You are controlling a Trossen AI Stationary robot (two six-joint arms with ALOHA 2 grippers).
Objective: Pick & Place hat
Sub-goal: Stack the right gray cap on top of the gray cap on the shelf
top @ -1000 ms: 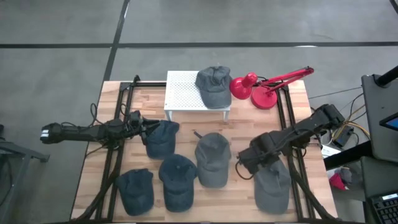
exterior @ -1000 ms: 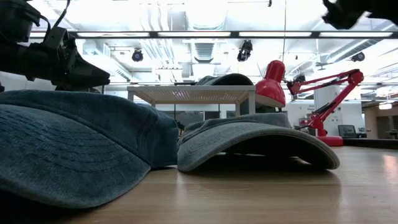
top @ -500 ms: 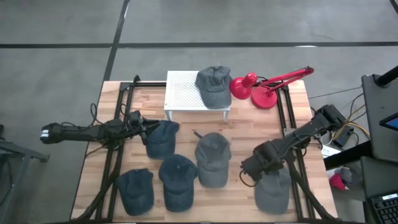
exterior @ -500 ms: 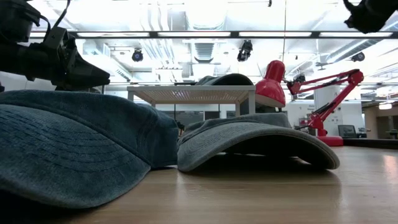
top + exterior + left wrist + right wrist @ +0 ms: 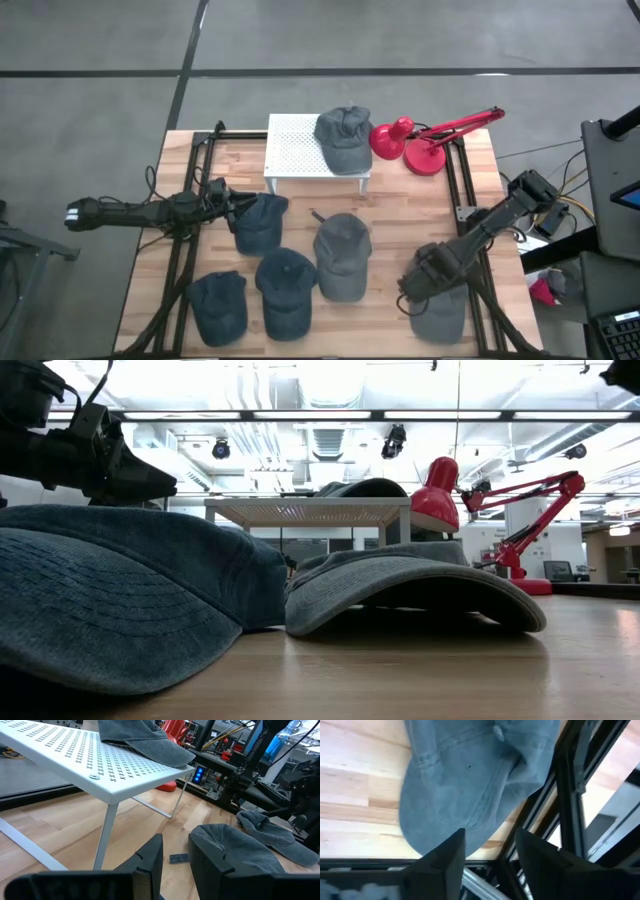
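Note:
Several caps lie on the wooden table. A grey hat [image 5: 440, 315] [image 5: 470, 780] lies at the near right, partly over a black rail [image 5: 570, 795]. My right gripper [image 5: 414, 290] [image 5: 490, 855] hovers open above that hat's far part, fingers pointing down, touching nothing. Another grey hat [image 5: 343, 136] rests on the white perforated rack [image 5: 295, 148] at the far middle. A third grey hat [image 5: 342, 255] lies at the centre. My left gripper [image 5: 236, 208] [image 5: 175, 865] waits open beside a dark blue hat [image 5: 264, 222] at mid-left, nothing between its fingers.
Two more blue hats [image 5: 286, 292] [image 5: 218, 306] lie near the front edge. A red desk lamp [image 5: 425, 140] stands at the far right. Black frame rails [image 5: 455, 190] run along both sides of the table. A small dark piece [image 5: 178, 857] lies on the wood.
My right gripper has moved toward the table's near edge, from beside the centre hat to over the grey hat at the near right. The hats have stayed where they were.

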